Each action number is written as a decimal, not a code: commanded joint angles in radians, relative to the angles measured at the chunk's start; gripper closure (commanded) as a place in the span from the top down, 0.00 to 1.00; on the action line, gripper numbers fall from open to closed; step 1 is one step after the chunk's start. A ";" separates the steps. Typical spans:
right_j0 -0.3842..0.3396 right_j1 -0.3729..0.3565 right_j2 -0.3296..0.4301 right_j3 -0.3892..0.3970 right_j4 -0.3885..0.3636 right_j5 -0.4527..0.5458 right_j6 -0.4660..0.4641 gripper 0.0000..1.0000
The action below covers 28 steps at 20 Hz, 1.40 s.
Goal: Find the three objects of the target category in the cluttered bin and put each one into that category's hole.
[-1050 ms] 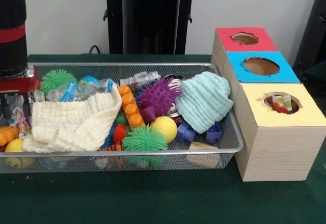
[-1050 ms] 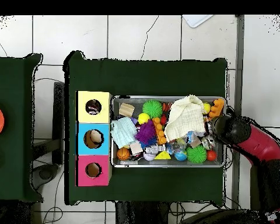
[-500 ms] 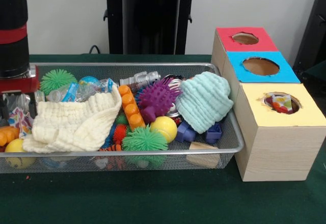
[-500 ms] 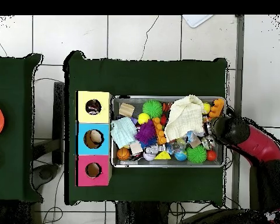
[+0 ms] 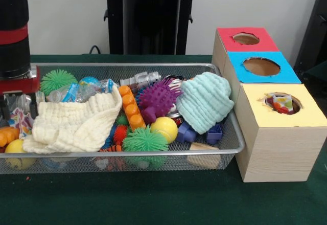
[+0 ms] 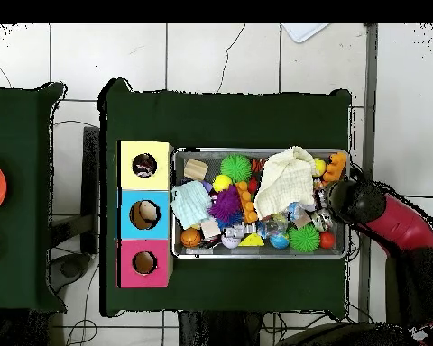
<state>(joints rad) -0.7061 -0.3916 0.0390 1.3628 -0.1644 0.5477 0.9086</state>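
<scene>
Both views show toys in the yellow hole (image 5: 279,103); claw (image 5: 19,107) state unclear.

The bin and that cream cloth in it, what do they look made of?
The bin looks like fine metal wire mesh with a shiny rim; toys show through its wall. The cream cloth seems soft, crinkled cotton-like fabric, matte and rumpled, though the fibre cannot be told.

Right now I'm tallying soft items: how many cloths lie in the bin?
2. A cream cloth lies over the toys near the arm's end; a mint cloth lies at the end beside the boxes. Others may be buried underneath.
</scene>
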 commanded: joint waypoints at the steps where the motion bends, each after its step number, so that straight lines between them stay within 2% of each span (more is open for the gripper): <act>1: -0.016 0.054 0.048 0.073 0.005 0.000 0.155 1.00; 13: -0.016 0.109 0.041 0.022 -0.009 -0.030 0.153 1.00; 19: -0.018 0.189 0.043 -0.041 -0.019 -0.052 0.143 1.00; 26: -0.012 0.186 0.029 -0.046 -0.021 -0.044 0.145 1.00; 27: -0.013 0.185 0.029 -0.045 -0.021 -0.045 0.143 0.00; 28: -0.013 0.185 0.029 -0.045 -0.021 -0.044 0.143 0.00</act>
<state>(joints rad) -0.7132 -0.3237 0.0319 1.2905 -0.1648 0.5181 0.9086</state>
